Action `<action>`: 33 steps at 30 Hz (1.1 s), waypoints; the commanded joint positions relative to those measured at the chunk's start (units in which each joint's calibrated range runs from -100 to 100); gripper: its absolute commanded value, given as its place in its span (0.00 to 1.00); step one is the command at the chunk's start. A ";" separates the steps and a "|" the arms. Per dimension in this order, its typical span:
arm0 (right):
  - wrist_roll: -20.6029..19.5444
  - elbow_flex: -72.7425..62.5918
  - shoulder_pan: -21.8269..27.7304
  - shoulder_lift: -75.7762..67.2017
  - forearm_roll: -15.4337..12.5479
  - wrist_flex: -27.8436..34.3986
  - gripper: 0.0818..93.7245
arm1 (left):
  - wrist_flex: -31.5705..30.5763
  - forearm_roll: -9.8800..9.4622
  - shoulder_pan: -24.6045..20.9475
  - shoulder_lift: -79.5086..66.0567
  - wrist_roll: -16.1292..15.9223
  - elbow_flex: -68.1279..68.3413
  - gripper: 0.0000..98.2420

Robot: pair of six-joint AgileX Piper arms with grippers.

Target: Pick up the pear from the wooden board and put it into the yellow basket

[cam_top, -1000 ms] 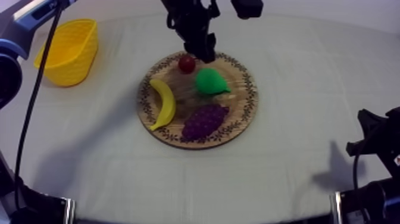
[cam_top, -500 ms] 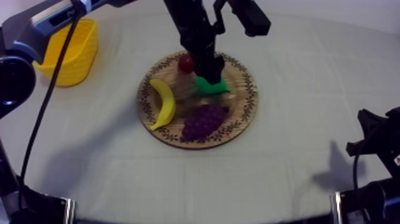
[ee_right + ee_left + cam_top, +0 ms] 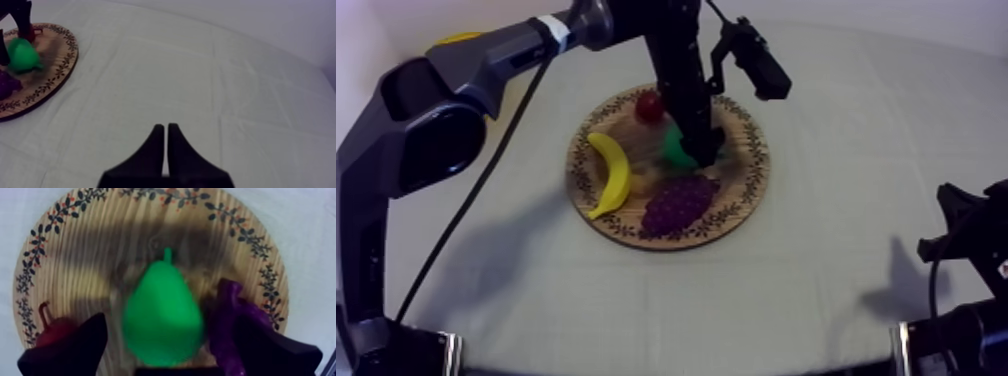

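Board [image 3: 748, 170] of patterned wood is loaded with grapes [image 3: 681, 203], pear [image 3: 162, 313] and small red fruit [image 3: 650, 106]. The pear, near its middle, is straddled by the left gripper [image 3: 167, 338], fingers spread wide, seemingly not yet touching, ready for closing. The right gripper [image 3: 166, 131] is parked pinched together, clear of the work.

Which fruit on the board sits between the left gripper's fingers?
The green pear: the left gripper straddles it, open; the small red fruit and grapes lie outside.
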 commanded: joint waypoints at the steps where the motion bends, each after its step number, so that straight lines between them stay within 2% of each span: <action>1: 0.02 0.00 0.00 -0.02 -0.01 0.01 0.00 | 0.08 0.05 -0.37 2.14 0.06 -1.67 0.96; 10: 0.02 0.00 0.00 -0.02 -0.01 0.01 0.00 | 0.16 -0.31 -1.04 7.15 0.12 -6.63 0.90; 23: 0.02 0.00 0.00 -0.02 -0.01 0.01 0.00 | 0.17 -0.20 -1.41 7.61 1.17 -10.49 0.58; 28: 0.02 0.00 0.00 -0.02 -0.01 0.01 0.00 | 0.17 -0.35 -1.38 6.44 1.63 -8.92 0.51; 33: 0.02 0.00 0.00 -0.02 -0.01 0.01 0.00 | 0.11 -0.46 -0.93 4.24 2.10 -6.54 0.48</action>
